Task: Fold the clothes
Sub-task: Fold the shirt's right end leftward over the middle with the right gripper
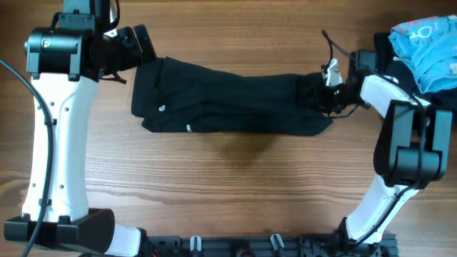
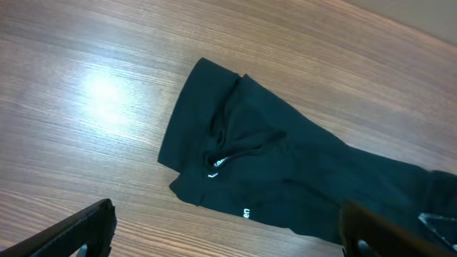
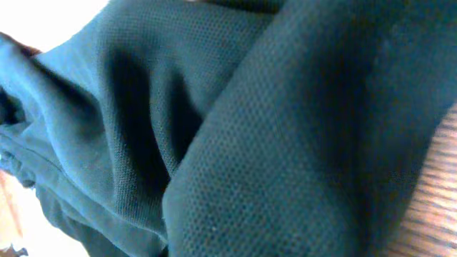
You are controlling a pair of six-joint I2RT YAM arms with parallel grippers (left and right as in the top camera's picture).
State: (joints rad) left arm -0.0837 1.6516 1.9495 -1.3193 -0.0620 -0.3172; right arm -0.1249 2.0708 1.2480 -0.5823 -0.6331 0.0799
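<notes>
- Black T-shirt [image 3: 235,128] mesh pressed right up against the right wrist lens, filling that view; own fingers not visible there.
- Lying as a long rumpled band across the far-middle of the wooden table [image 1: 235,185], with a small white logo mark [image 1: 161,109] face up near the left end.
- Right gripper [image 1: 323,91] down on the bunched right end of the band; black on black from overhead, so clenched on cloth or merely touching cannot be told, possibly mid-pinch.
- Left gripper [image 1: 145,48] at the far-left corner of the band, jaws spread wide, nothing between them, hanging above the cloth in the left wrist view.
- Light-blue garment [image 1: 428,50] at the far-right corner, apart from the shirt, not part of the job.
- Step in hand, as a judgement: taking hold of the right end for a crosswise fold; lengthwise narrowing looks done, though untidy.
- Next move calls for a firm pinch through all layers, a lift clear of the table, a carry over toward the logo end, and edges laid level; left claw either pinning the left end or kept out of the path.
- Risk: soft layers sliding apart if only the top one is caught.
</notes>
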